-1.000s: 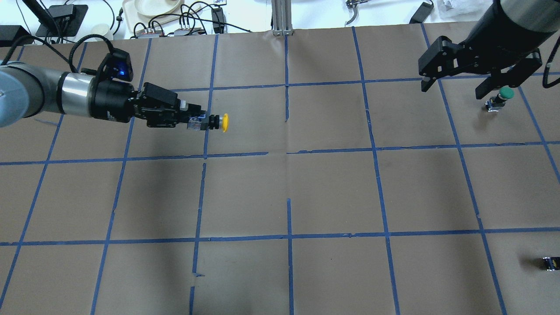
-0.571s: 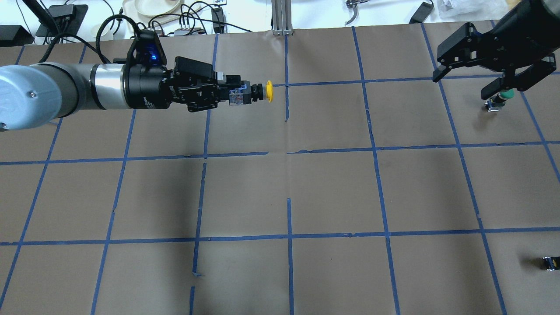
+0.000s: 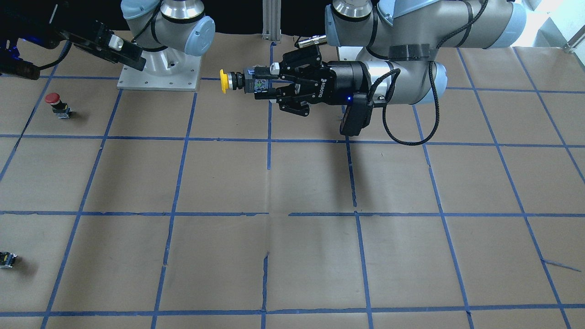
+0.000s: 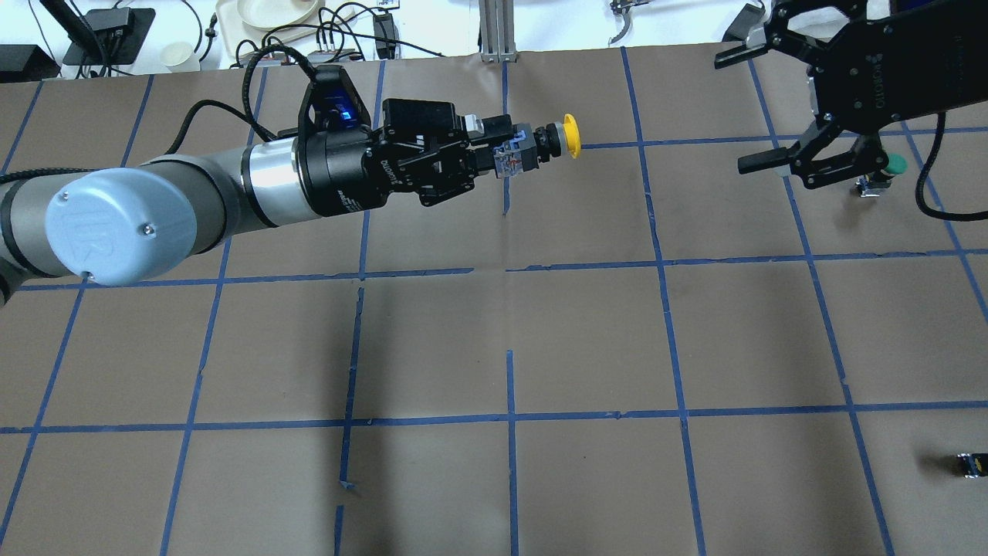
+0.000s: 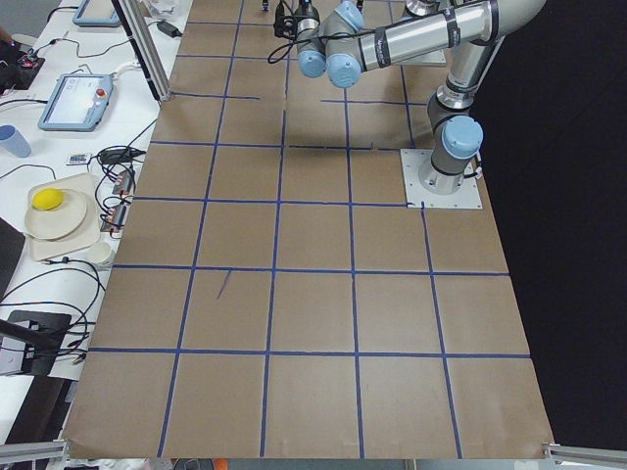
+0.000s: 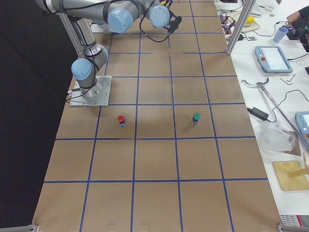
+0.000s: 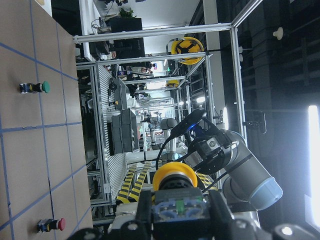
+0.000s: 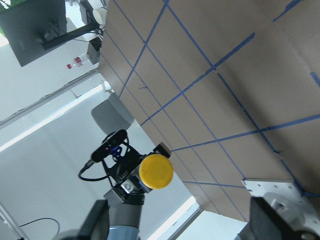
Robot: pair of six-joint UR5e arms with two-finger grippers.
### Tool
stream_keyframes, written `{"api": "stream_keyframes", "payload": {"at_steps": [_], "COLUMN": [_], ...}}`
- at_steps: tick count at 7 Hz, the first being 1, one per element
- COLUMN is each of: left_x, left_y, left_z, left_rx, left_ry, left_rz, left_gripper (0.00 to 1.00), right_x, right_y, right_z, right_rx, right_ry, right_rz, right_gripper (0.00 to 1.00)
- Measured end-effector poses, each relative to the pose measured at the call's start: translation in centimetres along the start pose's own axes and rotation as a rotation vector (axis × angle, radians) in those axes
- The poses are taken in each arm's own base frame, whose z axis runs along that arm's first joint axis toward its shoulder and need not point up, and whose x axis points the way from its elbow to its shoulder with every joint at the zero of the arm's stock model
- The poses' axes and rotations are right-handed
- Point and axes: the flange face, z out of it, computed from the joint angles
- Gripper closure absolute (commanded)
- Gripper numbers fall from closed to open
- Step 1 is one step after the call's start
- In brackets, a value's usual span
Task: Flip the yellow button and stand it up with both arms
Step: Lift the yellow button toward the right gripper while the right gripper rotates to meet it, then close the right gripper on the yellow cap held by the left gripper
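Note:
My left gripper is shut on the grey-black block of the yellow button. It holds the button in the air on its side, with the cap pointing toward the right arm. The same grip shows in the front view, gripper and button, and the button's cap shows in the left wrist view. My right gripper is open and empty at the far right, and its jaws face the button across a gap. The right wrist view shows the yellow cap ahead, between the spread fingers.
A green-capped button stands under the right gripper. A red-capped button stands near the right arm's base. Its small dark switch block shows at the near right. The table is brown paper with a grid of blue tape.
My left arm has carried the yellow button up and rightward toward the table's centre line. My right gripper has risen and turned its open jaws toward the button.

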Motion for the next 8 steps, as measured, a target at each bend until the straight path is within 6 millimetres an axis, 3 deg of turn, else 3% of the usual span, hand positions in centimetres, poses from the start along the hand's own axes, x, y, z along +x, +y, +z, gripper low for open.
{"api": "stream_keyframes", "payload": {"at_steps": [2, 4, 6, 8], "left_x": [0.4, 1.0, 1.4, 1.6], "left_y": [0.6, 1.3, 1.4, 1.3], "left_z": [1.1, 2.1, 2.6, 2.7], "left_rx": [0.017, 0.011, 0.017, 0.022], "left_ry": [0.035, 0.052, 0.068, 0.075], "left_rz": [-0.008, -0.004, 0.002, 0.005], "left_gripper": [0.71, 0.72, 0.71, 0.71], "right_x": [0.8, 3.2, 2.4, 1.4], "right_y": [-0.7, -0.9, 0.6, 1.5], "right_z": [0.8, 4.8, 7.9, 8.2], "right_rx": [-0.024, -0.104, -0.156, -0.154], "right_ry": [-0.045, -0.031, -0.047, -0.069], "right_rz": [0.053, 0.146, 0.164, 0.131], "right_gripper": [0.02, 0.02, 0.02, 0.04]}}
